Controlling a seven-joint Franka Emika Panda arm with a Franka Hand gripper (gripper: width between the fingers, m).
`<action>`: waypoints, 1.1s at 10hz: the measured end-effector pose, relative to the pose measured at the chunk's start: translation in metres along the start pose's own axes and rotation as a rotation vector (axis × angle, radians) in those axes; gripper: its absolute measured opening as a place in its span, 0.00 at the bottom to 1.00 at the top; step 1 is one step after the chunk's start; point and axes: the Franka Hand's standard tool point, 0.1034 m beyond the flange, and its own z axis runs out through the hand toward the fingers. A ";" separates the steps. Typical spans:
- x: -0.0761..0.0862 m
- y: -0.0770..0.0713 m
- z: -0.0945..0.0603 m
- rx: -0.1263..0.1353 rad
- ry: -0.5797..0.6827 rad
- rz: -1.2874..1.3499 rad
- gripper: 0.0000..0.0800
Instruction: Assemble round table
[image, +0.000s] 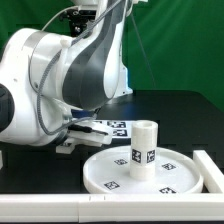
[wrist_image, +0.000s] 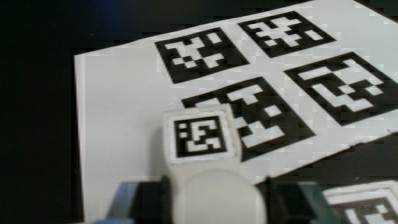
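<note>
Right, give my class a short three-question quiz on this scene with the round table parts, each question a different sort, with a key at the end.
1. True or false: the short white leg lies on its side on the tabletop.
2. In the wrist view, how many square tags are printed on the flat marker board? A) two B) four C) seven
3. Fill in: the tabletop is coloured ____.

Key: 1 false, the leg stands upright on the middle of the disc. 2 B. 3 black.
</note>
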 end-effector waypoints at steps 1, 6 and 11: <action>0.000 0.000 0.000 0.001 0.000 0.000 0.27; -0.020 0.016 -0.034 0.042 0.022 -0.032 0.27; -0.036 0.013 -0.067 0.055 0.294 -0.104 0.27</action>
